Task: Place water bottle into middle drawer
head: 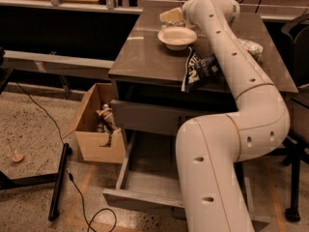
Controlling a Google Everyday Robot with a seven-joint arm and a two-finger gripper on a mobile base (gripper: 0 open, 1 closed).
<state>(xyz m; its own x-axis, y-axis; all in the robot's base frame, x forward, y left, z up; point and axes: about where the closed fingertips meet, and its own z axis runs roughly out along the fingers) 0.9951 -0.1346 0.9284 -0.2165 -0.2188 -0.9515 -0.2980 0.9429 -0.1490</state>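
**Water bottle lies on the cabinet top, drawer pulled out below**

Water bottle, a small clear ribbed plastic one, appears to lie at the back of the brown-grey cabinet top. It is close to the end of the robot's white jointed arm, and nothing holds it. Low at the cabinet's front, the middle drawer, wide grey metal with a shallow front panel, is pulled far out, and the visible part of its long flat tray is bare. Just under the cabinet top sits a grey drawer with a taller front panel, slightly out.

The gripper is at the back of the cabinet top, right beside the bottle and mostly hidden behind the arm's end. Whether the claw is released or clenched cannot be told. A pale foil packet sits on the right half of the cabinet top, partly hidden behind the arm. A round white bowl stands upright on the cabinet top just in front of the bottle. A dark blue snack bag droops over the cabinet's front edge, against the arm. On the speckled floor left of the cabinet stands an open cardboard box holding small items.
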